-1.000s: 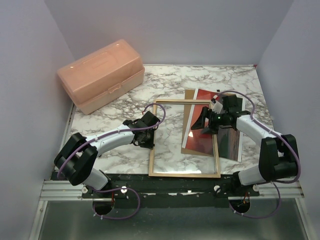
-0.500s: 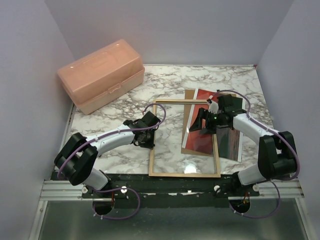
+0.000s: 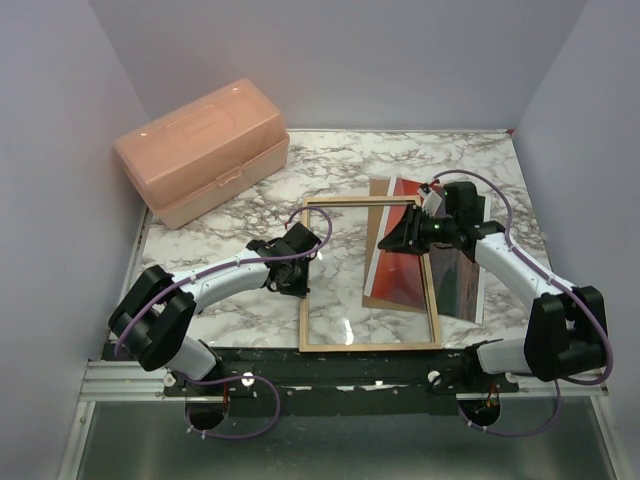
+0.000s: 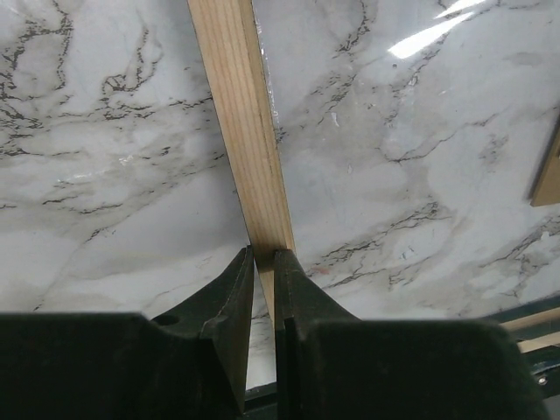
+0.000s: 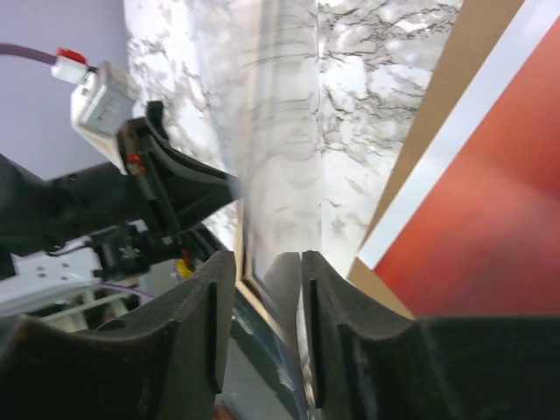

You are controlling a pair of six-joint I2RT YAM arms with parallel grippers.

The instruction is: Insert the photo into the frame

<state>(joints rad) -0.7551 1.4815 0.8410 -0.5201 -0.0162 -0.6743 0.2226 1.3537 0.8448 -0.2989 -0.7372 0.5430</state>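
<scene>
We are viewing the marble counter (image 3: 400, 160). The frame (image 3: 370, 348) is lying flat on it, wood side up. The photo (image 3: 400, 275) is resting face up on a brown board (image 3: 379, 190), with the frame's right rail crossing it. The left tool (image 4: 264, 254) is clamping the frame's left rail. The right tool (image 5: 267, 258) is hovering at the photo's upper left, its fingers slightly apart; we cannot tell whether they are gripping anything.

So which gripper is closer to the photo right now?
Right. The right gripper is at the photo's edge, by the frame's right rail; the left gripper pinches the frame's left rail, across the opening from the photo.
</scene>
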